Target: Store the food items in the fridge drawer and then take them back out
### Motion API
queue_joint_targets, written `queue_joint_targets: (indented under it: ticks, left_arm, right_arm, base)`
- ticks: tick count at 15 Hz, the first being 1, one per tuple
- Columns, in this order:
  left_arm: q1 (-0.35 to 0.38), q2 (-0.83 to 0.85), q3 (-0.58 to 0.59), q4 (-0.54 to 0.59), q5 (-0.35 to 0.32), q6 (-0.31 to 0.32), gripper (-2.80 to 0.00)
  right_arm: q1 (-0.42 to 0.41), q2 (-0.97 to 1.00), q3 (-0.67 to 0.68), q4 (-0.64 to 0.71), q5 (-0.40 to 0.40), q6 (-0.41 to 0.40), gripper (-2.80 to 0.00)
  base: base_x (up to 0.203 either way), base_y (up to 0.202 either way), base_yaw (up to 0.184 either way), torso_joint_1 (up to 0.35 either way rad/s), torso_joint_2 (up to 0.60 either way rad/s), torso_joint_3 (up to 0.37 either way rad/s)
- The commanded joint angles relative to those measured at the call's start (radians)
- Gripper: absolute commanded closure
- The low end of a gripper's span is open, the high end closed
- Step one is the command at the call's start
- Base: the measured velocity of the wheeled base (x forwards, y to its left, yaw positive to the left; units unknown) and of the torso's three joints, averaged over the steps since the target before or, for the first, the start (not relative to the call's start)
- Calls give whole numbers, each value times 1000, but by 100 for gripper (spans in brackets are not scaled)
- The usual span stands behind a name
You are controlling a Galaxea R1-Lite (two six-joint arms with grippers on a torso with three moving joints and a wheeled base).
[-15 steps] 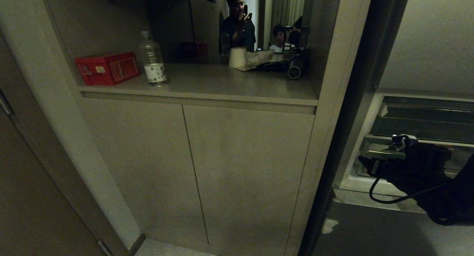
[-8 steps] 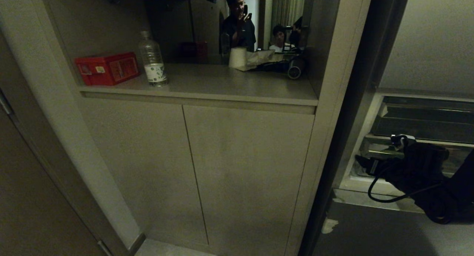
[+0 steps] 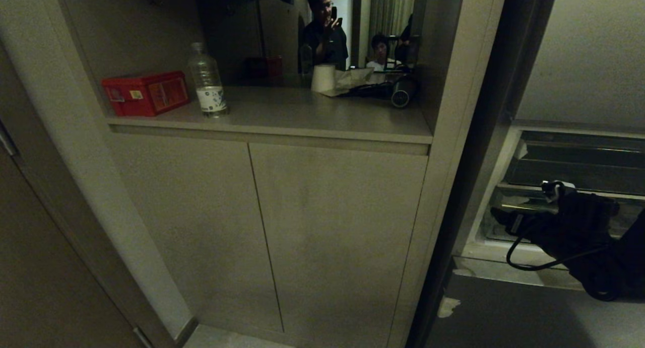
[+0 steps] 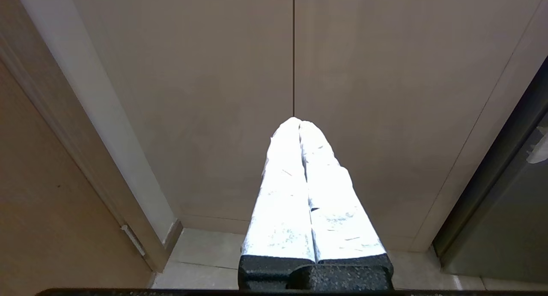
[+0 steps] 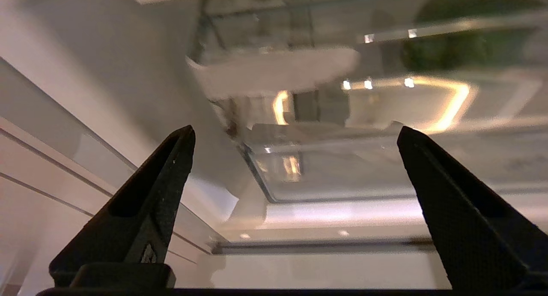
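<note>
Leftmost, our left gripper (image 4: 299,124) hangs clenched, its pale fingers pressed together before the smooth cabinet doors (image 3: 267,227). On the open shelf (image 3: 312,114) above sit a red rectangular box (image 3: 146,92), a clear plastic bottle (image 3: 206,80) upright just right of it, then a white roll (image 3: 323,77) farther back. At far right our right gripper (image 5: 295,133) stands released, black tapered fingers (image 5: 141,201) spread wide, empty, facing the fridge drawer (image 5: 364,171), whose clear glossy front reflects lights; we cannot tell its contents.
</note>
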Motion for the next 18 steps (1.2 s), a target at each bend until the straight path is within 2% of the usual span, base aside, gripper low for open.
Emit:
queue_joint_targets:
  ticks: [1,12,13,18]
  left_arm:
    - [0,1,0,0,0,0,0]
    - [0,1,0,0,0,0,0]
    - [0,1,0,0,0,0,0]
    - [0,1,0,0,0,0,0]
  right_arm:
    - [-1,18,-20,-7,0,1,-280]
    - [7,50,-50,-8,0,1,-280]
    - [7,50,-50,-8,0,1,0]
    - [55,50,-48,-8,-1,1,0]
  base:
    - [0,0,0,0,0,0]
    - [0,0,0,0,0,0]
    - [0,0,0,0,0,0]
    - [0,0,0,0,0,0]
